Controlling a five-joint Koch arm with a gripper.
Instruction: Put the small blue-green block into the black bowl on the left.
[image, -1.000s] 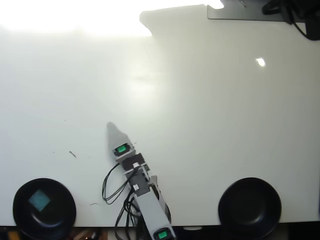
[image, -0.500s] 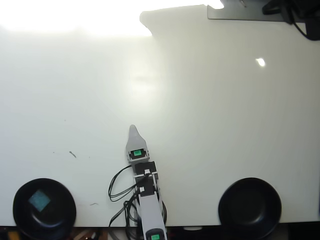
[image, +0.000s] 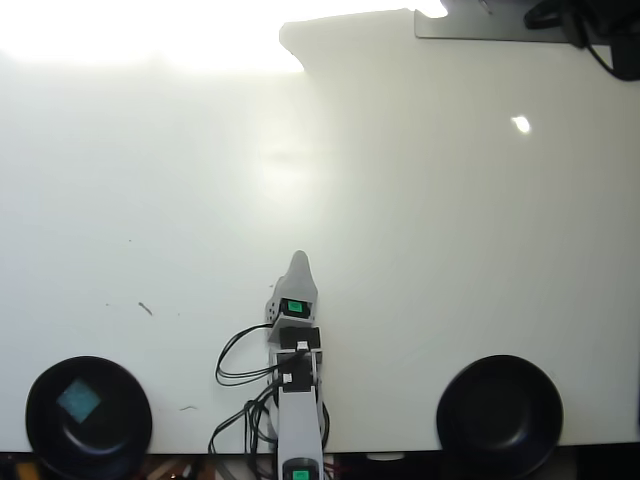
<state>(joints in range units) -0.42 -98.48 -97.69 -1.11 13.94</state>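
The block (image: 78, 401) lies inside the black bowl (image: 40, 438) at the table's (image: 420, 250) bottom-left corner. The gripper (image: 299, 262) hangs over the bottom edge's middle; whether its jaws are parted cannot be told.

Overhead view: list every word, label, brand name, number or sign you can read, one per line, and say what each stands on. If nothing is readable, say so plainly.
None can be read.
Green patch on the arm's upper motor: too small and blurred to show any text.
Green patch on the arm's lower end: likewise unreadable.
The black bowl, the small blue-green block inside it, the second black bowl and the white table: no markings visible.
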